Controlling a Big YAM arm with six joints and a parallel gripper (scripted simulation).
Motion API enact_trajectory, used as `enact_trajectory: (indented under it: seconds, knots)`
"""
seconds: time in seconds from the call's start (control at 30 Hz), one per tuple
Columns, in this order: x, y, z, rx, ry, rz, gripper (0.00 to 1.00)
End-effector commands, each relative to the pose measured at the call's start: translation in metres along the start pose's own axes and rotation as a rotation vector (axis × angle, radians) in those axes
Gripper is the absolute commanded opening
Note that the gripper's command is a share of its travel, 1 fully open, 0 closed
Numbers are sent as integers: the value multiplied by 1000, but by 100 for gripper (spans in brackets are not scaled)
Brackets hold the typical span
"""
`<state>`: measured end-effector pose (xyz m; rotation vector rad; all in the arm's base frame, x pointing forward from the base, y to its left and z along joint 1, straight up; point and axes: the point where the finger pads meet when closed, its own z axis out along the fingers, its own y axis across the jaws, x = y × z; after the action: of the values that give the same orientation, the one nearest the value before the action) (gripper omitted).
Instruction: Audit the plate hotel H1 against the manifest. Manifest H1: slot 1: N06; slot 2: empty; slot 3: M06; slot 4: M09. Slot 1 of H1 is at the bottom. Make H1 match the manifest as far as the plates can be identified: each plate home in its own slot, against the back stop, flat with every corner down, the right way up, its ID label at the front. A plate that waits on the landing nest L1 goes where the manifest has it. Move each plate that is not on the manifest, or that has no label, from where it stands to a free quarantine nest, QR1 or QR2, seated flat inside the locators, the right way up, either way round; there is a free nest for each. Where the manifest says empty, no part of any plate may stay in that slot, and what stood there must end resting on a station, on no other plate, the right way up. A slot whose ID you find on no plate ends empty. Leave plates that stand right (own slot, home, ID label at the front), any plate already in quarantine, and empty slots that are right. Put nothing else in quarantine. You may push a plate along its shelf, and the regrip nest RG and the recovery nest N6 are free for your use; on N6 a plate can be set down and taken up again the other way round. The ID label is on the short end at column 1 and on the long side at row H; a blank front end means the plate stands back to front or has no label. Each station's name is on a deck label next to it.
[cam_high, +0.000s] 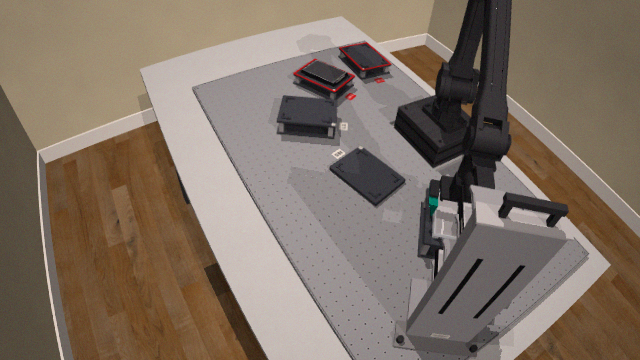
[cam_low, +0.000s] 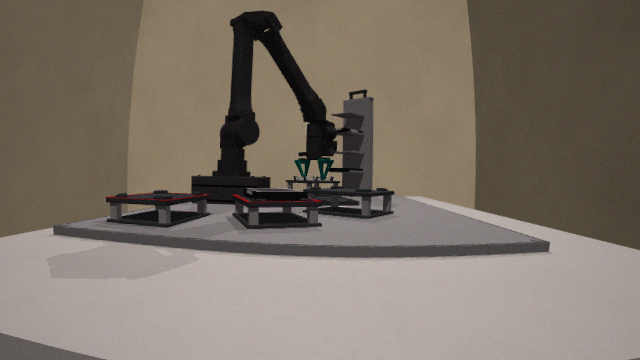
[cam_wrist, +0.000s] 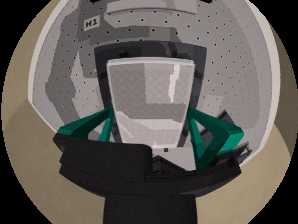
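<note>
A light grey plate (cam_high: 446, 222) lies on the low nest in front of the tower. In the wrist view the plate (cam_wrist: 152, 99) fills the space between my green fingers. My gripper (cam_high: 434, 202) (cam_low: 313, 172) (cam_wrist: 150, 111) is open, with its fingers down on either side of the plate. I can read no label on the plate. The hotel's slots are hidden from me.
Two red-rimmed nests stand at the far end: one (cam_high: 324, 76) carries a dark plate, the other (cam_high: 365, 56) is bare. A raised dark nest (cam_high: 306, 114) and a flat dark nest (cam_high: 367, 175) stand mid-deck. The arm's base (cam_high: 435, 130) is at the right.
</note>
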<state>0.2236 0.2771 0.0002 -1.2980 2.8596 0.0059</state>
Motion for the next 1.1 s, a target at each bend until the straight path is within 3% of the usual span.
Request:
enact_trajectory:
  seconds: [0.0, 0.07, 0.13, 0.37, 0.53, 0.57, 0.6, 0.63, 0.87, 0.97, 1.03, 1.07]
  knots:
    - [-15, 0, -10, -1, -40, -1, 100]
    - [-15, 0, -10, -1, -40, -1, 100]
    - [-26, -2, -31, -1, -69, -3, 100]
    - [-26, -2, -56, -1, -72, -3, 100]
    - [-20, -3, -59, -1, -52, -3, 100]
    - [0, -3, -45, 1, 2, -3, 100]
    - [-17, -3, -67, -1, -54, -3, 100]
    - [-25, -3, -77, -1, -73, -3, 100]
    - [-24, 1, -100, -2, -75, -3, 100]
    - [-8, 1, -88, 0, -17, -3, 100]
    - [-24, 1, -113, -2, -73, -3, 100]
    - [-24, 1, -113, -2, -73, -3, 100]
